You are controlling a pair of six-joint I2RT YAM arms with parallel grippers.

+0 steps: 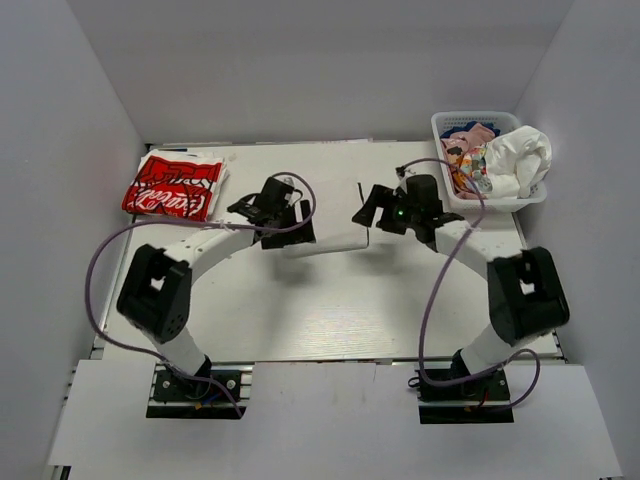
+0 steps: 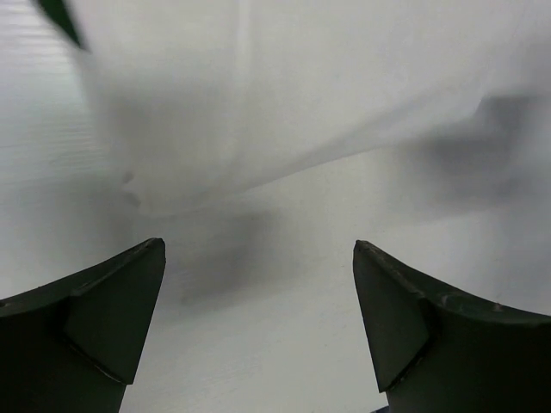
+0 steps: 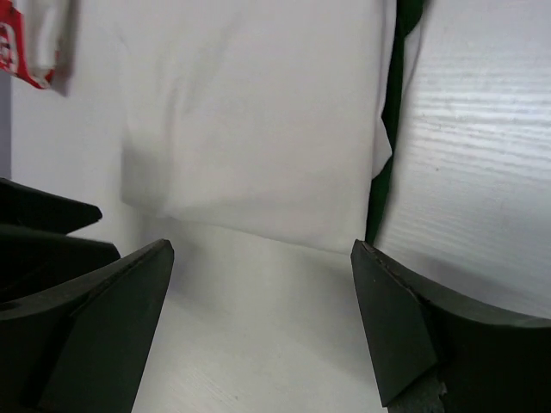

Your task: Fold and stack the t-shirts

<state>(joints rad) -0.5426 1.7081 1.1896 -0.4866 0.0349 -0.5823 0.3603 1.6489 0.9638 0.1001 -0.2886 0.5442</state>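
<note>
Two arms elbow inward from the near edge, left gripper (image 2: 258, 245) and right gripper (image 3: 263, 245) both spread wide, holding nothing, flanking the folded white t-shirt (image 1: 325, 243) mid-table, long side running left-right. Red-and-white t-shirt (image 1: 175, 187) lies folded far-left, basket (image 1: 470, 116) far-right.

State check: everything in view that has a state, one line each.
left gripper: open, empty.
right gripper: open, empty.
white t-shirt: folded flat, mid-table, between the two grippers.
red-and-white t-shirt: folded, lying at the table's far left corner.
basket: upright at the far right corner, filled.
crumpled shirts: unfolded, heaped in the basket.
</note>
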